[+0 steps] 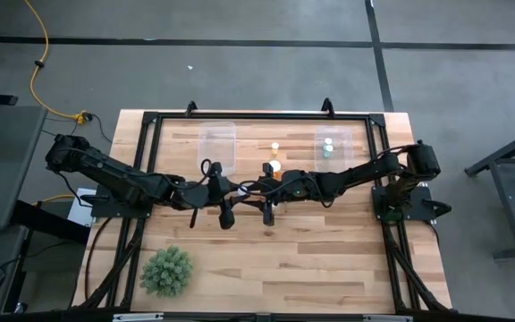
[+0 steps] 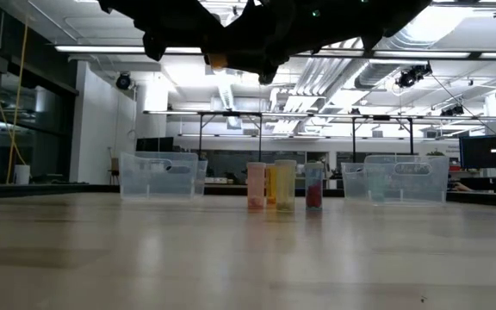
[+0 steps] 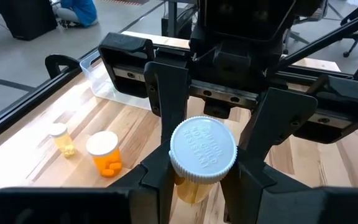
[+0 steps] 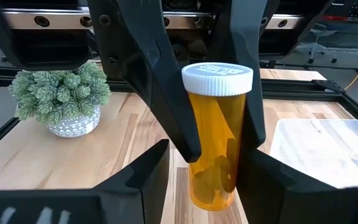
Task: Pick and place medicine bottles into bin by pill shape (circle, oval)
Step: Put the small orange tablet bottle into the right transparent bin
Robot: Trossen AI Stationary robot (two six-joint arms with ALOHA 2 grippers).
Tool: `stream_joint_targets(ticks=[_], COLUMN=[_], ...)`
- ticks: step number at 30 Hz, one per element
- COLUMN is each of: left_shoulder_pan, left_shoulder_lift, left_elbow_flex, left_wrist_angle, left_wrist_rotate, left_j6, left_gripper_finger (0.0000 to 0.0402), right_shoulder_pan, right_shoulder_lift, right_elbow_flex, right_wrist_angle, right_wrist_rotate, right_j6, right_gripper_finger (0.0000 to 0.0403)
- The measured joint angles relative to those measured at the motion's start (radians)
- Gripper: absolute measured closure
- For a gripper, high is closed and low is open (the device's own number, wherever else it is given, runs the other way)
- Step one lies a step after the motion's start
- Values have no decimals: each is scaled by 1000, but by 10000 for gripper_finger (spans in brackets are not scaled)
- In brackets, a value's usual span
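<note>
high view: the left gripper (image 1: 224,213) and right gripper (image 1: 269,213) meet over the table's middle, near an orange bottle (image 1: 274,167) and a small one (image 1: 275,146). a clear bin (image 1: 217,143) sits on the left, another bin (image 1: 333,143) on the right holds two pale bottles (image 1: 328,146). a green plant (image 1: 166,270) stands near the front-left corner.

low view: four bottles (image 2: 284,184) stand between the two bins.

left wrist view: a white-capped amber bottle (image 3: 201,155) sits clamped between fingers (image 3: 166,106) of the left gripper.

right wrist view: the same bottle (image 4: 216,142) stands upright, raised above the wood, grasped by the left gripper's fingers (image 4: 145,68).
</note>
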Motion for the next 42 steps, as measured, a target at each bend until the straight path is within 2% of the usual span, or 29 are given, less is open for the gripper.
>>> stream_joint_targets(ticks=[12, 24, 42], left_shoulder_pan=[0, 0, 0], left_shoulder_lift=[0, 0, 0], left_elbow_flex=[0, 0, 0], left_wrist_angle=[0, 1, 1], left_wrist_rotate=[-6, -7, -9], left_j6=[0, 0, 0], left_gripper_finger=[304, 304, 304], right_shoulder_pan=[0, 0, 0], right_shoulder_lift=[0, 0, 0], right_elbow_flex=[0, 0, 0], right_wrist_angle=[-4, -8, -8], right_wrist_rotate=[0, 11, 12], right_j6=[0, 0, 0], right_gripper_finger=[247, 278, 280])
